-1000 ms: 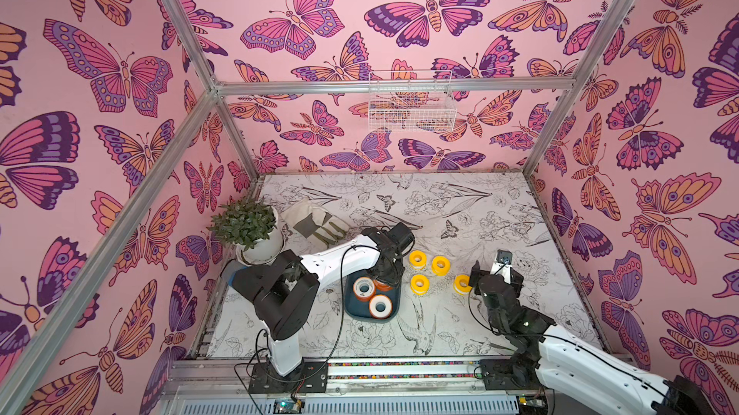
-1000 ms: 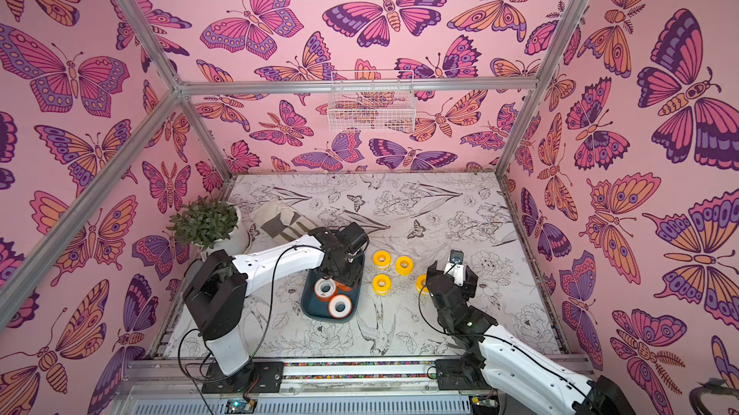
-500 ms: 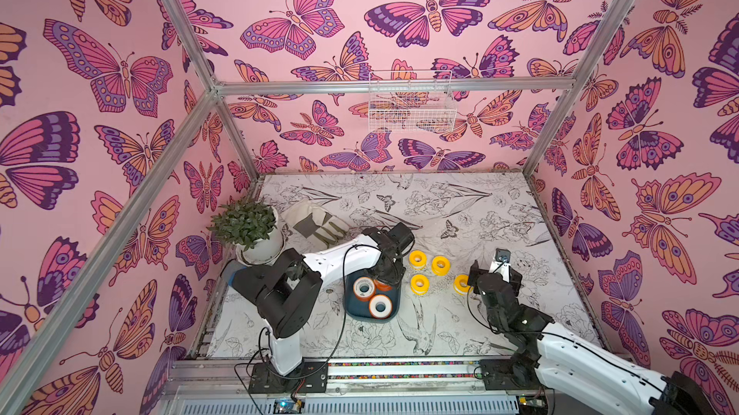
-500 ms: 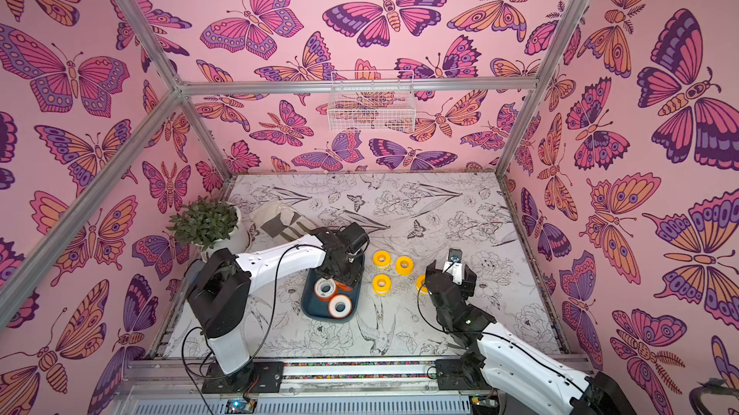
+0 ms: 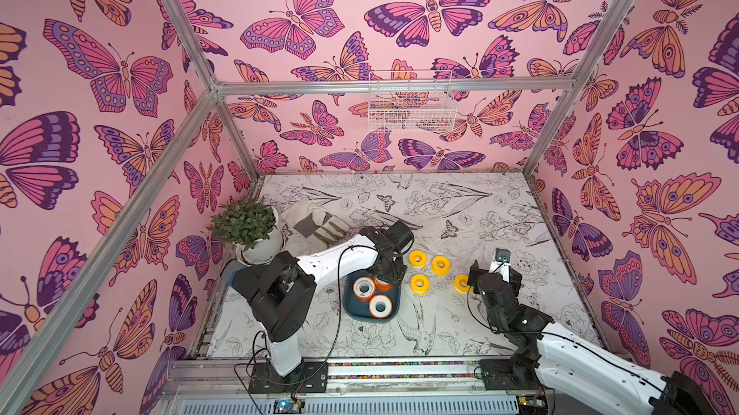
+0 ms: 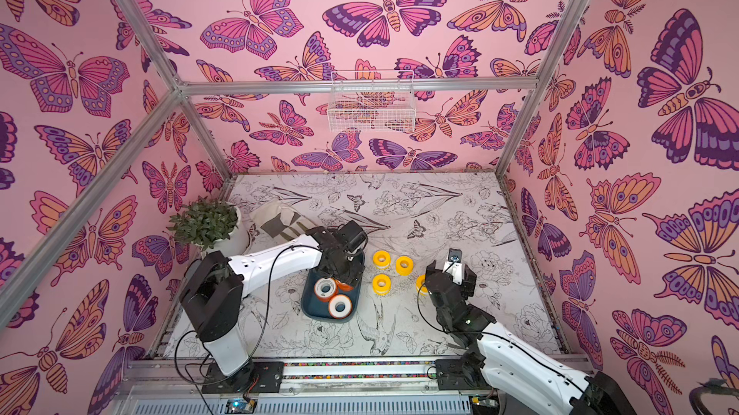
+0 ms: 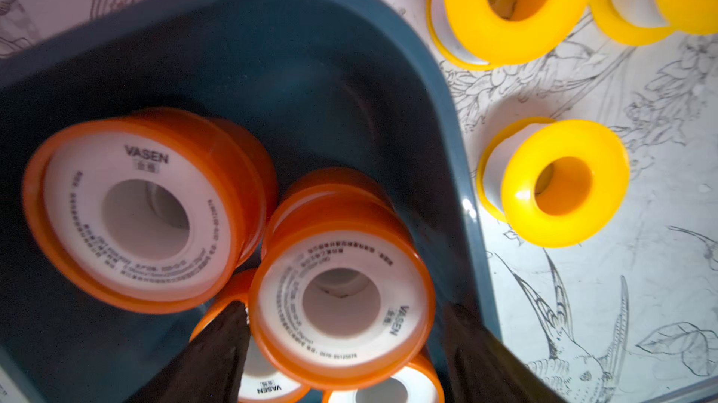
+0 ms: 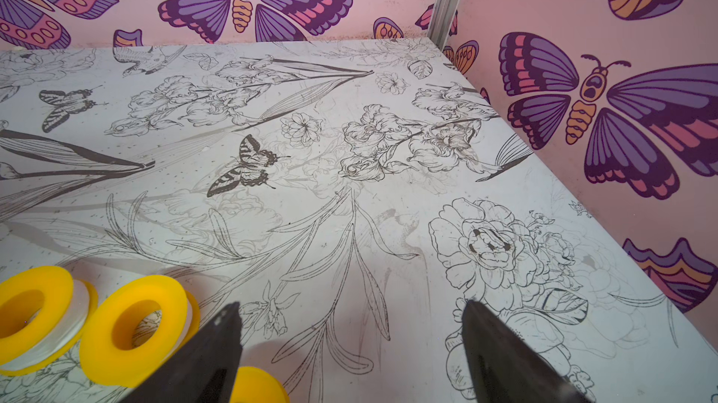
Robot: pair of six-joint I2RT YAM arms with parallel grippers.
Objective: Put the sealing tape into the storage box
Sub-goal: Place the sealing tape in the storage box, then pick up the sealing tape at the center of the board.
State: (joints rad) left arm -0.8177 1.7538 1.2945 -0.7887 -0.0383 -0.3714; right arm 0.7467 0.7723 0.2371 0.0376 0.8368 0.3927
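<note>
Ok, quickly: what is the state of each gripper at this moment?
Left gripper: open, jaws astride an orange spool in the storage box, not clamping it.
Right gripper: open, holding nothing.

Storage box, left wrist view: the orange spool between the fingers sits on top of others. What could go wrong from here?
1. The top orange spool rests on other spools, not the floor, near the storage box rim; when the left gripper pulls away it may slide or tip out.
2. The right gripper hangs open with a yellow spool beside one finger, not between them; descending here might knock it away.
</note>
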